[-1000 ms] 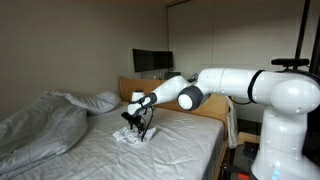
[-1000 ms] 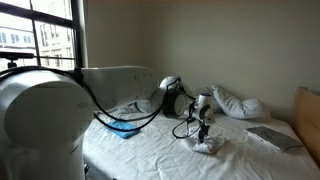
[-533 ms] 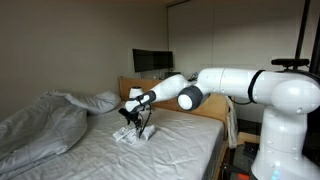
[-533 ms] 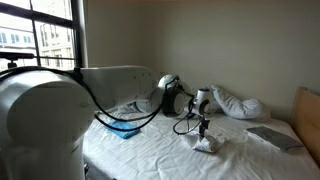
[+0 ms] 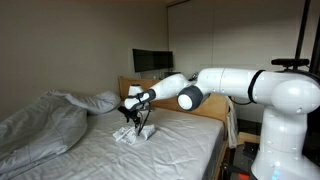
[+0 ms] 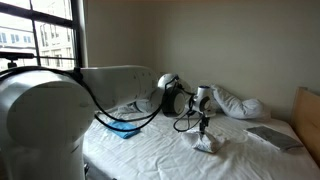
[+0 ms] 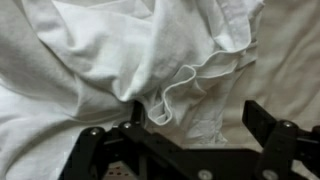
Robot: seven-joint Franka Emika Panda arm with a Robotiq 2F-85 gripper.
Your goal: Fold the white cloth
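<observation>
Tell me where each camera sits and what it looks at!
Exterior view: beyond the bed, facing the headboard and monitor; the white arm reaches in from the right.
Exterior view: beside the robot's base, looking across the bed, window at left; the arm fills the left foreground.
Wrist view: on the wrist, looking down at the white cloth; two dark fingers show below.
Shared: both exterior views show the open hand at the cloth.
</observation>
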